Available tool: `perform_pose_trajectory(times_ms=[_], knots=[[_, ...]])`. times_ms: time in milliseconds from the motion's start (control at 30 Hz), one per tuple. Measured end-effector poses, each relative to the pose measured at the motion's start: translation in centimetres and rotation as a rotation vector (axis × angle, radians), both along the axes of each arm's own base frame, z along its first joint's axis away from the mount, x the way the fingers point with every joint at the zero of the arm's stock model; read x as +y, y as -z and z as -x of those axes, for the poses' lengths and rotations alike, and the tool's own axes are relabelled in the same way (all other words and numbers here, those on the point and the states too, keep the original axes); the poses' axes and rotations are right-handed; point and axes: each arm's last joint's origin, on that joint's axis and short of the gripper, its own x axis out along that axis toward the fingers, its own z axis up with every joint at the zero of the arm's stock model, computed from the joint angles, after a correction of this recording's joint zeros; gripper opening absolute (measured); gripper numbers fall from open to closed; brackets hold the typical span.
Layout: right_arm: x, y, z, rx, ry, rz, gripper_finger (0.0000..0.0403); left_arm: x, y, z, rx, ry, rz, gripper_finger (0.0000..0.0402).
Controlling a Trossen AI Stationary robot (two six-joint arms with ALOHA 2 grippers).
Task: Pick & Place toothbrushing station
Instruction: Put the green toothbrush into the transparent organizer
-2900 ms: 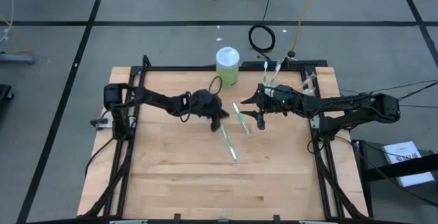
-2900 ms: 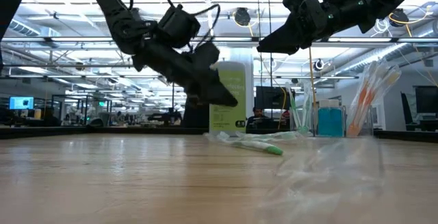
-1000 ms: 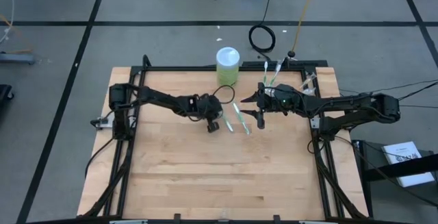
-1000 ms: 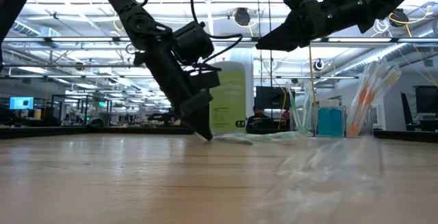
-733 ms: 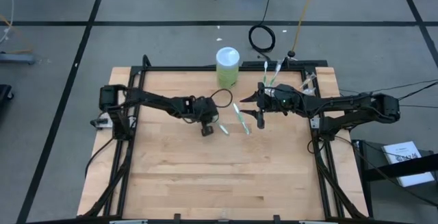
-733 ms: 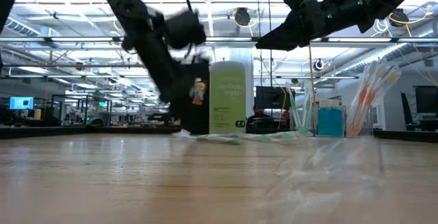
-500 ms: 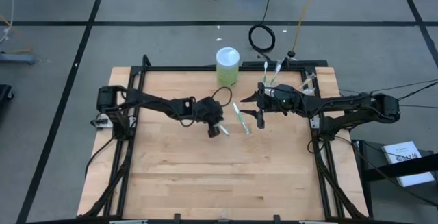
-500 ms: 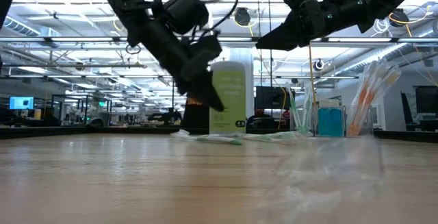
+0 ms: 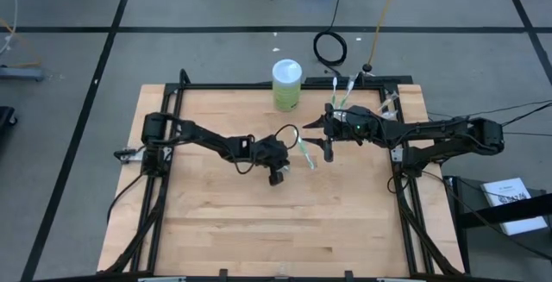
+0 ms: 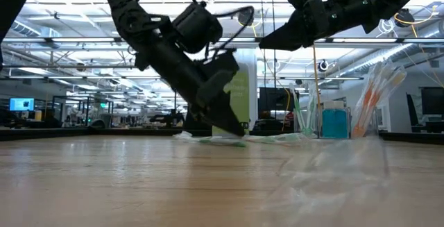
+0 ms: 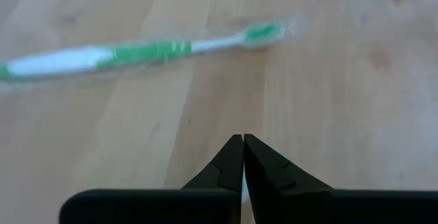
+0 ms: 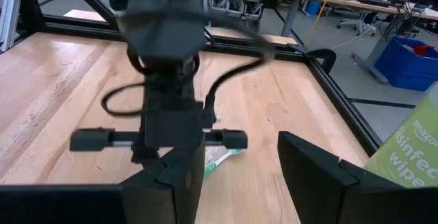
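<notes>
1. Left hand (image 9: 278, 176) sits low over the worktop (image 9: 216, 222), fingers clenched together, nothing between them; the left wrist view shows the two tips pressed shut on air.
2. Key relation: the green-white toothbrush (image 11: 137, 51) lies flat on the worktop just ahead of the left hand's tips, not touching them. Its long axis runs crosswise to the hand's pointing direction, so a pinch across the handle looks feasible once the fingers spread.
3. In the high view the toothbrush (image 9: 304, 153) lies between the two hands, on the side of the left hand toward the green canister (image 9: 287, 84). Both hands are close; the left one is the lower and looks like the working one.
4. Right hand (image 9: 327, 147) hangs raised near the toothbrush, fingers spread apart, gripping nothing.
5. More toothbrushes stand in a clear plastic cup (image 9: 390, 101), well apart from the left hand, at the worktop's far right corner.
6. Materials: toothbrush thin, smooth, hard plastic, white handle with green bands; likely to slide or roll if nudged. Worktop is pale wood, matte grain. Canister is a lime-green cylinder with a white lid.
</notes>
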Motion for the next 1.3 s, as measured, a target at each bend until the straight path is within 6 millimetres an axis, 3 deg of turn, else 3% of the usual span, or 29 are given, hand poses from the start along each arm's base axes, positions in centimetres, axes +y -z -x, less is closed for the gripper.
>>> perform_pose_trajectory(times_ms=[133,267,467,633,900,1133,1300], knots=[[0.0,0.0,0.0,-0.001,0.001,-0.005,0.0176,0.0,0.9,0.0,0.029,-0.022,0.029,0.0004],[0.0,0.0,0.0,-0.001,0.001,-0.006,0.0176,-0.4,1.1,0.3,0.074,0.009,0.109,0.0016],[0.0,0.0,0.0,-0.001,0.001,-0.006,0.0176,-2.1,0.9,1.3,0.183,0.152,0.266,0.0006],[0.0,0.0,0.0,0.003,0.002,-0.007,0.0176,-3.3,0.4,2.7,0.323,0.185,0.3,0.001],[0.0,0.0,0.0,0.003,0.002,-0.007,0.0176,-4.3,-2.9,6.3,0.519,0.044,0.197,0.0012],[0.0,0.0,0.0,-0.001,0.001,-0.007,0.0176,-4.0,-6.8,8.5,0.465,-0.241,0.029,0.0005],[0.0,0.0,0.0,0.002,0.001,-0.008,0.0176,-3.4,-7.0,8.8,0.442,-0.375,-0.046,0.0042]])
